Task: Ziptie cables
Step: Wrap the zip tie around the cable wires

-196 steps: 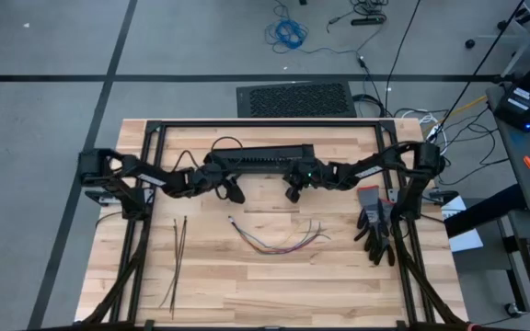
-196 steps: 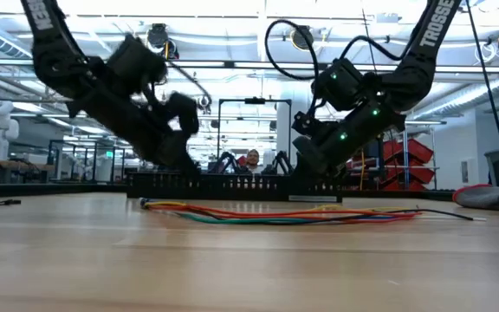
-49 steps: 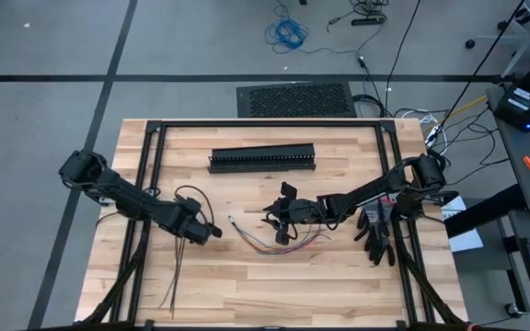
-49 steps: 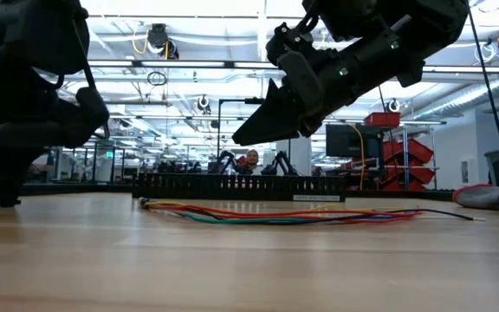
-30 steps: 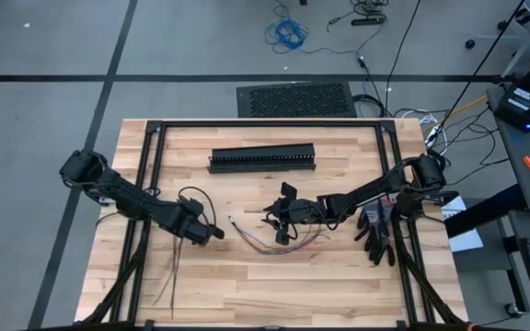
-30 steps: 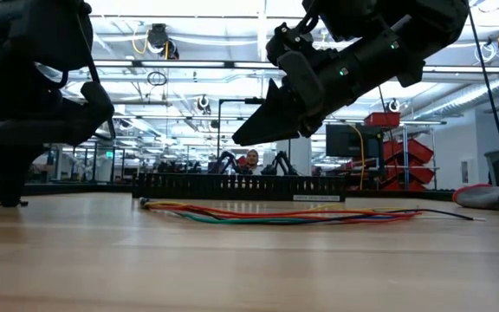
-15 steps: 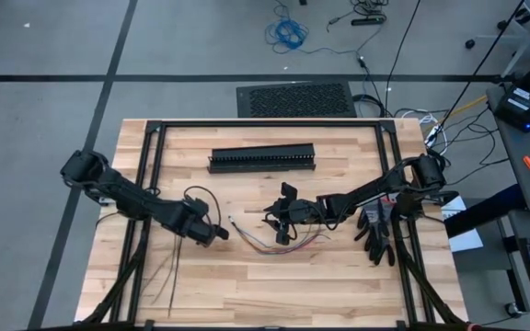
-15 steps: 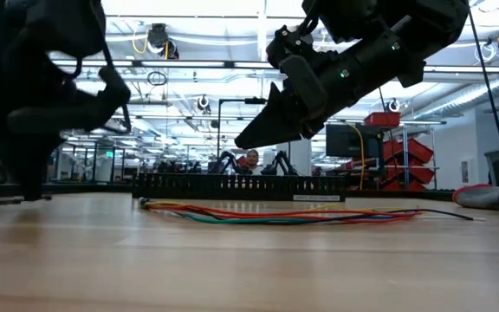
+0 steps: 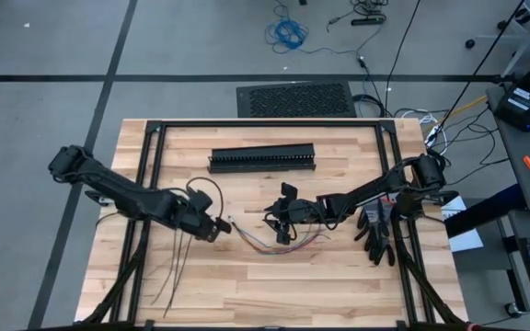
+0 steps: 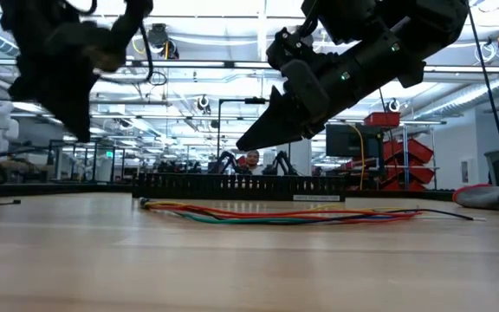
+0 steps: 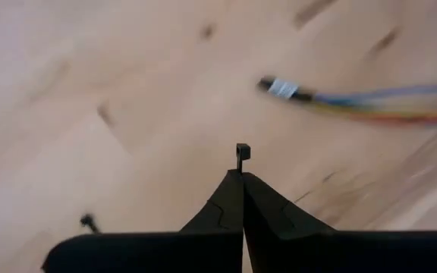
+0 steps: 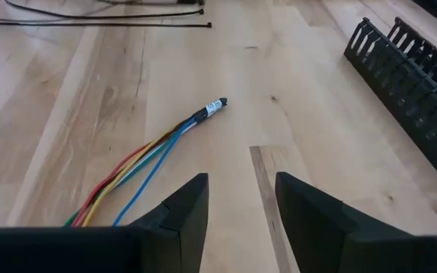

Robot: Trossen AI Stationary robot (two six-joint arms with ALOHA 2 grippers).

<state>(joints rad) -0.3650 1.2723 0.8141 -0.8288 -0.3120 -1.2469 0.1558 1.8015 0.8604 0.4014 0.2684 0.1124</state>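
Left gripper [image 11: 241, 178] clamped on ziptie [image 11: 242, 154], head poking past fingertips; hovers above table [image 9: 339, 276] just at 9 o'clock of cables [image 9: 279, 241].

Cables: loose red, blue, yellow strands, sleeved white-tagged end nearest left gripper, mid-table.

Right gripper [image 12: 241, 199] half-spread, empty, above cables.

Spare zipties [image 9: 173, 271] at 7 o'clock of left gripper.

Bright overhead strip lights [image 10: 232, 9] are flooding the room evenly, glaring white along the ceiling in the low view and silhouetting both arms there. The wooden table [image 9: 339, 276] is catching soft, faint shadows. The left wrist view is smearing with motion blur, the cables [image 11: 385, 106] streaking; the right wrist view is staying sharp.
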